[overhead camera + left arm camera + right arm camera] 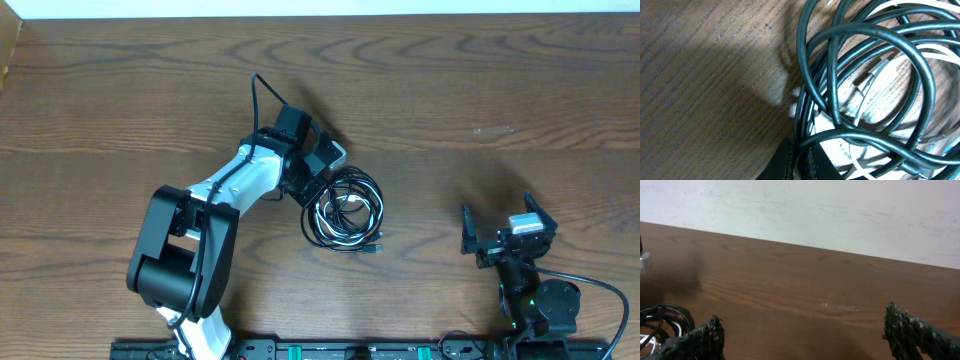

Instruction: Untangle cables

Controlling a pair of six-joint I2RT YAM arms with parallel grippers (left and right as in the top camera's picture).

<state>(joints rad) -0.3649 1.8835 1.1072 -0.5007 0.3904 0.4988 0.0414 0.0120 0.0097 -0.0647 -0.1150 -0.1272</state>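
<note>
- While the left fingers (784, 165) are pinched together at the edge of the heap, apparently with a loop of the black cords (870, 35) caught at their tips, the cables (345, 208) lie as one tight coil near the middle of the worktop (480, 90).
- A white cord (875, 72) threads through the inside of that coil, passing under the black loops, with its pale plug end in the middle.
- The right fingers (695, 342) stand wide apart and hold nothing, well away from the coil on the right side of the worktop.
- Likely trouble: with nothing pinning the far side, a pull from the left would probably drag the whole bundle along as one lump rather than draw a strand free.
- A hard pull could also cinch the crossings into a real knot, and the white plug might snag on a black loop.
- How many strands sit in the pinch cannot be told; if two are caught together, lifting would keep them wound together.
- Thin, smooth cord held only at the tips may slip out once tension builds.
- If the right arm comes across to help, the two arms would be working close together over a small coil and could bump.
</note>
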